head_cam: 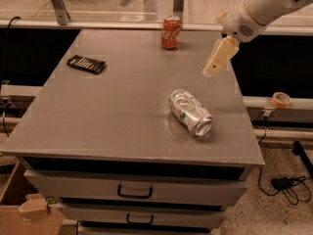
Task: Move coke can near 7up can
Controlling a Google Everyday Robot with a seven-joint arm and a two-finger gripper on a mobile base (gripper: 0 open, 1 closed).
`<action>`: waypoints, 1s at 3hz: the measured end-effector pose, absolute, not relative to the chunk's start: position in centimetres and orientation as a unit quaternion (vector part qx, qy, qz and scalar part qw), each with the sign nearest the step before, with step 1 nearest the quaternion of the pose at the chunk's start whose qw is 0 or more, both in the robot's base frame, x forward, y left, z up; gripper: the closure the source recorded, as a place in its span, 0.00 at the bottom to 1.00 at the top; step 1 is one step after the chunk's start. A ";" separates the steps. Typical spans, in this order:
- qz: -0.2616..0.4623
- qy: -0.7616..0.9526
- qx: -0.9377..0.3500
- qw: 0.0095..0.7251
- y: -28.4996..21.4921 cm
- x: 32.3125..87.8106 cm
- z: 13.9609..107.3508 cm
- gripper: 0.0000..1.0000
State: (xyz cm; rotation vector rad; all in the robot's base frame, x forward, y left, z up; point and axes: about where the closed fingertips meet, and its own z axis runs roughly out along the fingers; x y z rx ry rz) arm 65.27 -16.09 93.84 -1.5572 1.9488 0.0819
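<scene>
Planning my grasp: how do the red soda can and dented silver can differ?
The red coke can stands upright at the far edge of the grey table; the dented silver 7up can lies on its side nearer the front. The coke can looks intact; the 7up can is crumpled. Both seem similar-sized. The gripper hovers between them, further right.
</scene>
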 end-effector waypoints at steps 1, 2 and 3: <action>0.066 0.750 -0.552 0.358 -15.8 68.2 92.1 0.00; 0.107 0.756 -0.509 0.397 -14.8 72.0 90.2 0.00; 0.143 0.754 -0.469 0.436 -12.6 75.9 89.3 0.00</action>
